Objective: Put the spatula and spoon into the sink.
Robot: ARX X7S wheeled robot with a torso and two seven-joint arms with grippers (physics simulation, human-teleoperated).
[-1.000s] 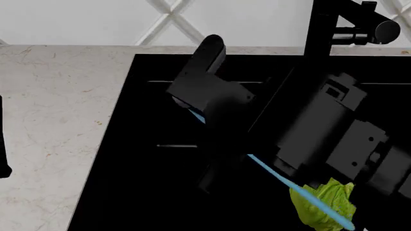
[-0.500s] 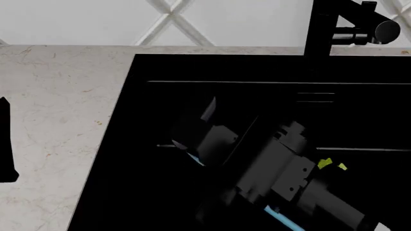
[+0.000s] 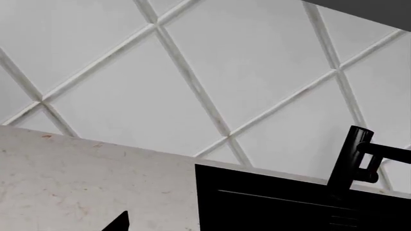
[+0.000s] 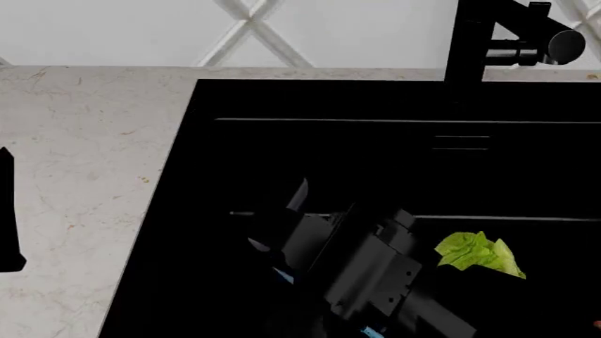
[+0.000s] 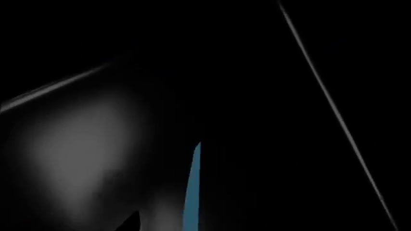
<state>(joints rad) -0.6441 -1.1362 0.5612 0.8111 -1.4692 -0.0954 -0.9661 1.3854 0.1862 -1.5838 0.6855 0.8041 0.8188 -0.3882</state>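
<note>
The spatula (image 4: 284, 276) is seen only as small light-blue slivers inside the sink (image 4: 188, 211), low in the head view, most of its length being hidden behind the right gripper (image 4: 272, 236) and its arm. In the right wrist view a narrow blue strip of the spatula (image 5: 192, 190) is shown against the black basin, running off the picture's edge. The blade appears to be clamped by the right gripper, though the jaws themselves are lost in black on black and their closure is judged only from the blue showing just beside them.

The gripper is placed well inside the basin, near its left wall and apart from the back wall; open dark floor lies between it and the back ledge. A green leafy item (image 4: 479, 255) lies in the basin to the right of the arm, close to it.

The tap (image 4: 493, 42) stands at the back right rim, well apart from the gripper. Pale marble counter (image 4: 84, 176) borders the sink on the left and behind, meeting a diamond-tiled wall (image 4: 112, 32).

The left gripper (image 4: 8, 211) is cut off at the left edge of the head view, over the counter; only a dark sliver is shown, and whether its jaws are open cannot be told. In the left wrist view only the counter, wall, sink corner (image 3: 270, 202) and tap (image 3: 353, 159) are clear.

The spoon is not visible in any view.
</note>
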